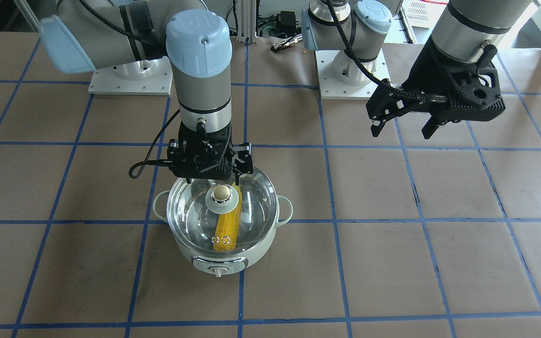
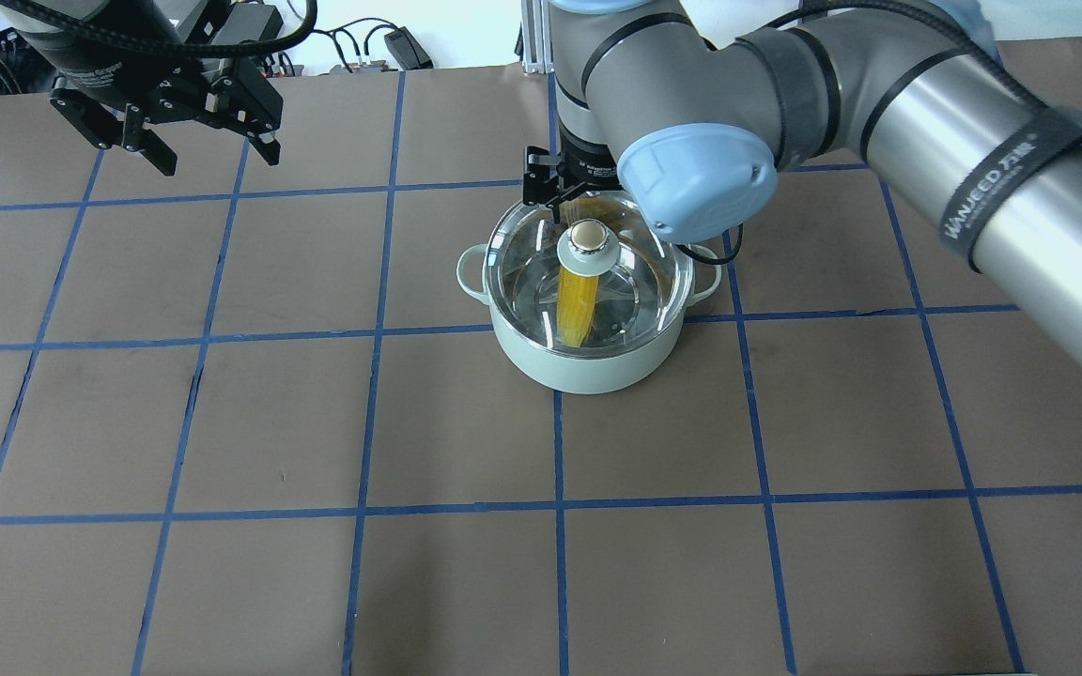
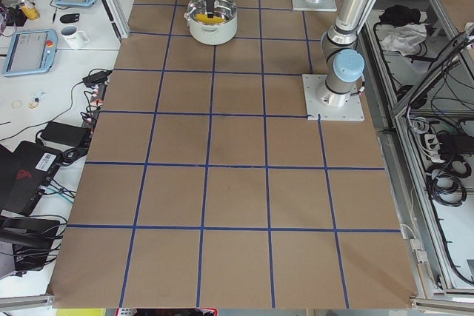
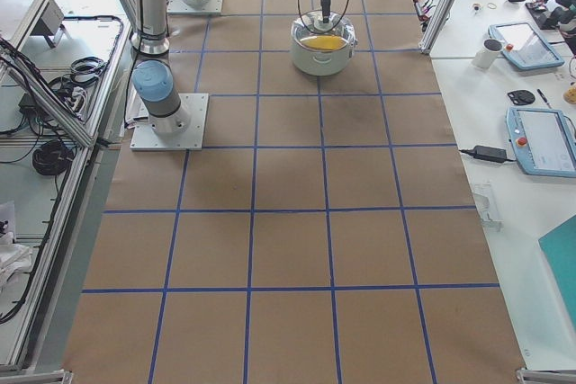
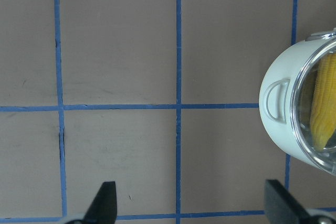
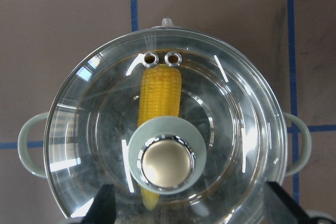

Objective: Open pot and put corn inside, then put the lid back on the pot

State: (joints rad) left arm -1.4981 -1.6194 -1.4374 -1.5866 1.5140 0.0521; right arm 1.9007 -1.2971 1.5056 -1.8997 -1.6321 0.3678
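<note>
Strap (image 2: 1001,183) on right arm: reads "WANJEED". Corn (image 6: 159,90): inside pot (image 2: 588,371), under lid (image 6: 226,129); long axis runs from robot side toward control-knob side. Right gripper (image 1: 213,178): fingers apart, above lid. Left gripper (image 1: 401,134): fingers apart, well aside.

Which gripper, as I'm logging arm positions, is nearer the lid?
Right. The right gripper hovers open just above the lid, toward its robot-side edge; the left gripper hangs far off to the robot's left.
</note>
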